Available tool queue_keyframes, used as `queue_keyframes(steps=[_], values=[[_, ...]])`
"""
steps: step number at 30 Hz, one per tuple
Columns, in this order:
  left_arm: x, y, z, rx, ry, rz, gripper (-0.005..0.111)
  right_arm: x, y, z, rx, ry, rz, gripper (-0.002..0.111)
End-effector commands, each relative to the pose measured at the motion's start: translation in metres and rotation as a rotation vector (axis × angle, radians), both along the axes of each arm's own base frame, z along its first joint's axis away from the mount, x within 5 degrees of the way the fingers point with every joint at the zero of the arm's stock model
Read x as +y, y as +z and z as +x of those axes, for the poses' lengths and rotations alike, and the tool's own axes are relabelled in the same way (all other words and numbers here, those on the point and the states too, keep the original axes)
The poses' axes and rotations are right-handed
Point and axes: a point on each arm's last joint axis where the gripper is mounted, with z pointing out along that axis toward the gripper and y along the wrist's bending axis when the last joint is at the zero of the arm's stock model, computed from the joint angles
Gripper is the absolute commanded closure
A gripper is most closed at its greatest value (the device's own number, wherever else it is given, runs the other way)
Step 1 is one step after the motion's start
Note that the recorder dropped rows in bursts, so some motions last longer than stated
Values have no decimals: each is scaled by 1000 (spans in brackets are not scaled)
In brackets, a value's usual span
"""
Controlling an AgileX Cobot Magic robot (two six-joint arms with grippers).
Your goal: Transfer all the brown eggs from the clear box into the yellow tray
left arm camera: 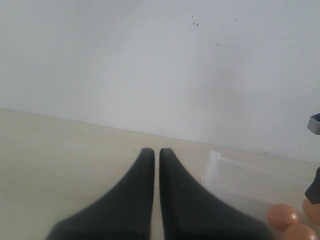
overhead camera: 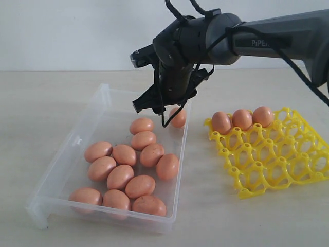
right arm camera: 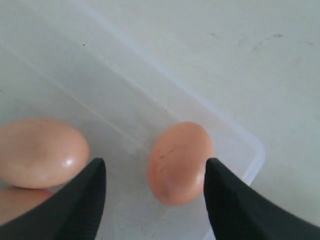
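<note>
A pale beige surface point(overhead camera: 31, 103) runs back to a plain off-white wall point(overhead camera: 61, 31), lightly flecked with dark specks in the left wrist view. On the surface sits the clear box point(overhead camera: 66, 150) holding most of the brown eggs point(overhead camera: 140, 186). Beside it, apart, is the yellow tray point(overhead camera: 277, 164) with three eggs in its far row. The right fingers point(right arm camera: 80, 200) are spread wide, released, flanking one egg point(right arm camera: 180, 162) in the box's far corner. The left fingers point(left arm camera: 135, 200) are clenched together, empty, well above the table.

The pale beige table point(overhead camera: 36, 113) bears the clear box point(overhead camera: 72, 149) and, just apart, the yellow tray point(overhead camera: 277, 170).
</note>
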Motion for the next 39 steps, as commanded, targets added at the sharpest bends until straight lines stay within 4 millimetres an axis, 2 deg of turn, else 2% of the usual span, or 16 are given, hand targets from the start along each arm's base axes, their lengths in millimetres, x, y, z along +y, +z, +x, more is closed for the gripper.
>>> queue_keyframes(steps=[1,8,18,26,32,39], values=[[0,1,0,-2,-4,-2,103,-1,1,1,9,3,3,56],[0,1,0,-2,-4,-2,103,0,-31,7,34,9,-30,56],[0,1,0,-2,-4,-2,103,0,-33,12,-19,-15,-29,56],[0,1,0,-2,-4,-2,103,2,-33,13,-43,113,-80,56],[0,1,0,-2,-4,-2,103,2,-33,13,-39,75,-58,56],[0,1,0,-2,-4,-2,103,2,-53,14,-8,96,-95,56]])
